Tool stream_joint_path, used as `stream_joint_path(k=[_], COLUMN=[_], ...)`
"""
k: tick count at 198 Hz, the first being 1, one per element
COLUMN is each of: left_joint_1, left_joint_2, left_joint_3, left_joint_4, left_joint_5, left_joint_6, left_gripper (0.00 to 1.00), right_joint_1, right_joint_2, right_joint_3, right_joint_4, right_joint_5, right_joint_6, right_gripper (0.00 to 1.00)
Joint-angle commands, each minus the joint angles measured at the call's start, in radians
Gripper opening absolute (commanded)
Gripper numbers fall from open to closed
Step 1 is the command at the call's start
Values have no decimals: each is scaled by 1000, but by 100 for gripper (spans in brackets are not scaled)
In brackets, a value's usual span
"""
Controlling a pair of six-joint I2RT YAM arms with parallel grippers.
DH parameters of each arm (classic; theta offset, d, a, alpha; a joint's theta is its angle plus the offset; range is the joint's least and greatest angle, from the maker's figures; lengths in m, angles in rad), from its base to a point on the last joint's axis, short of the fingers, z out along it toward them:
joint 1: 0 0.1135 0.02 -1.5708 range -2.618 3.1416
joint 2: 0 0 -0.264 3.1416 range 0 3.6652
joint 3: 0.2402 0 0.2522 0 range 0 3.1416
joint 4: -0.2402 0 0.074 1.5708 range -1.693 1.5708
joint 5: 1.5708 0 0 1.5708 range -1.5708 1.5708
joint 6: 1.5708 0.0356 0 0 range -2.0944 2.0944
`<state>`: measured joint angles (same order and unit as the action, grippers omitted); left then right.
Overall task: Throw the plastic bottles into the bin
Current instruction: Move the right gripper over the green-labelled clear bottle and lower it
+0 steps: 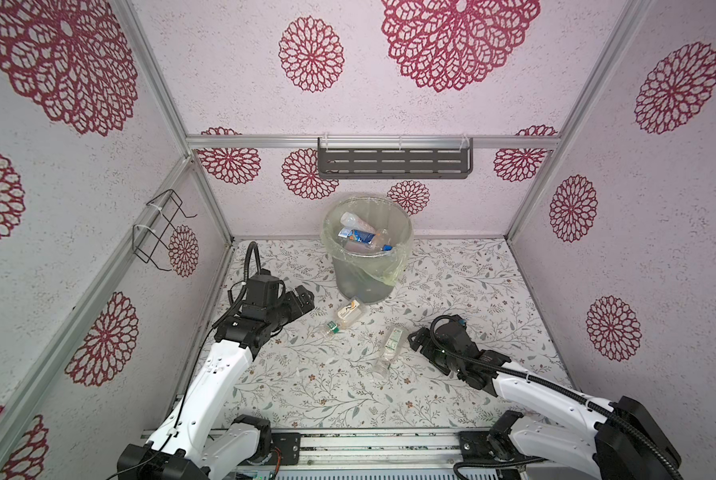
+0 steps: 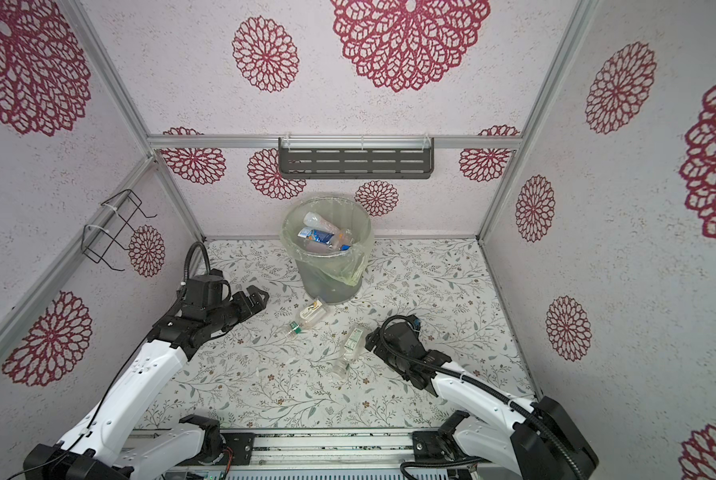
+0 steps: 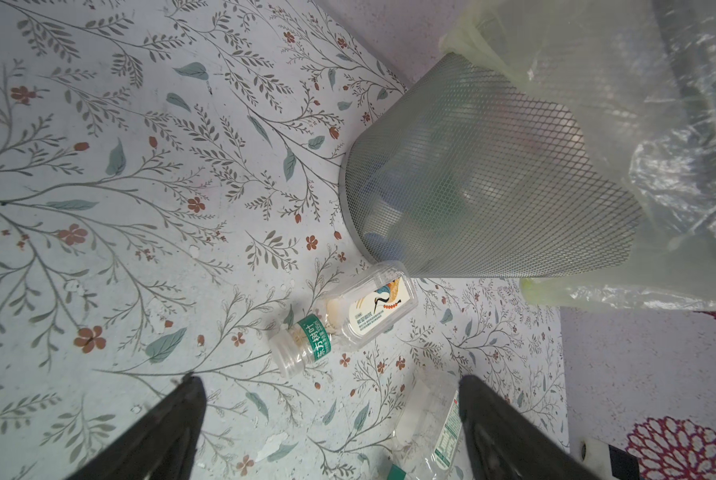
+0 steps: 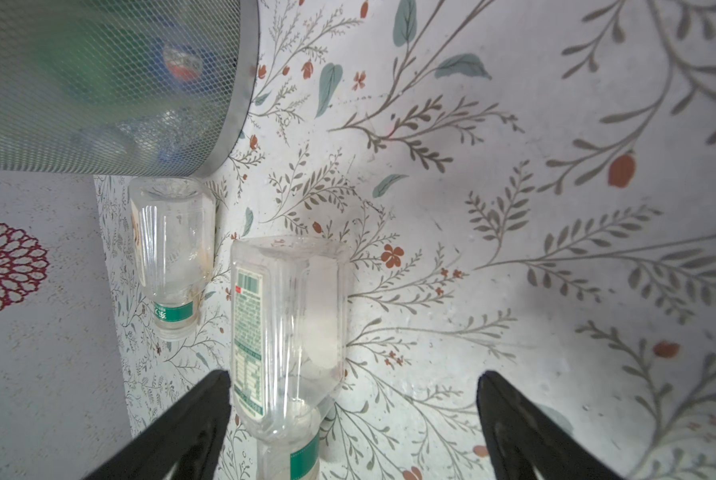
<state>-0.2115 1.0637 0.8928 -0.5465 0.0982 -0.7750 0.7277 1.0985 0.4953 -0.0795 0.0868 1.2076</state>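
Spread wide and gripping nothing, the left end effector (image 1: 305, 300) hung well above the worktop (image 1: 472, 291), and the right end effector (image 1: 415, 338) stood just as wide, also gripping nothing.

At twelve o'clock on the worktop stood the bin (image 1: 350, 282), grey mesh lined with a yellowish bag (image 1: 383, 272) folded over its rim. Inside lay a heap of bottles (image 1: 358, 237), one with a blue label uppermost. How many there were I could not count. Through the mesh, in the wrist views, the lower contents were only blue and green blurs.

Two more bottles lay on the worktop. The crane bottle (image 1: 350, 311) was on its side at six o'clock from the bin, its base just beside the bin's foot, at three o'clock from the left end effector. It was clear, with a green neck band and a white label bearing a bird. The printed bottle (image 1: 393, 338) lay at five o'clock from the bin, near the right end effector and at its nine o'clock. It was clear too, with a green neck band and a finely printed label. Its cap end was cut off in the right wrist view.
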Motion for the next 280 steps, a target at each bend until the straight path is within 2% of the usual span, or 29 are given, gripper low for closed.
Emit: stream_joint_path(k=[1,30,83,99,153,184,209,237,265,280], left_joint_1=[11,14,14,14,15,15,15,15,15,15], left_joint_2=[-12,1,-10,-30,-69,-74,-82,-88,-93,-99], left_joint_3=[-12,-18,-36,-52,-85,-80,-80,-83,-92,-92], left_joint_4=[0,4,5,12,20,15,23,22,22,23], left_joint_5=[-22,-10,-15,-23,-35,-25,-18,-20,-17,-11], left_joint_6=[5,6,8,6,-3,-12,-21,-23,-25,-27], left_gripper=[97,97,97,97,97,97,97,97,97,97], right_joint_1=[21,34,76,81,108,130,142,147,155,159], right_joint_2=[28,82,167,206,324,368,424,508,574,600], right_joint_3=[47,57,120,141,278,336,414,513,571,587], right_joint_4=[11,56,64,79,-93,-117,-271,-391,-424,-419], right_joint_5=[35,10,32,1,32,50,109,100,74,63], right_joint_6=[35,55,61,43,84,93,188,179,171,166], right_gripper=[95,95,97,98,99,99,99,99,99,93])
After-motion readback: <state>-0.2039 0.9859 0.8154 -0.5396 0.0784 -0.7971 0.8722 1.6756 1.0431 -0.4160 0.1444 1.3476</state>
